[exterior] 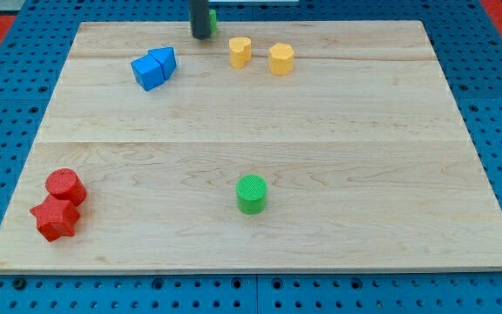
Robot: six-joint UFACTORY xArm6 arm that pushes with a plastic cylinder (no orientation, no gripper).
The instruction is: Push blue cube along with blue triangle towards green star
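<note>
The blue cube and the blue triangle sit touching each other at the view's upper left. My tip is at the view's top, to the right of and above the blue pair, apart from them. A bit of a green block, whose shape I cannot make out, shows just behind the rod at the top edge; most of it is hidden by the rod.
A yellow heart and a yellow hexagon lie at the top centre. A green cylinder stands at lower centre. A red cylinder and a red star sit at the lower left. The wooden board lies on a blue pegboard.
</note>
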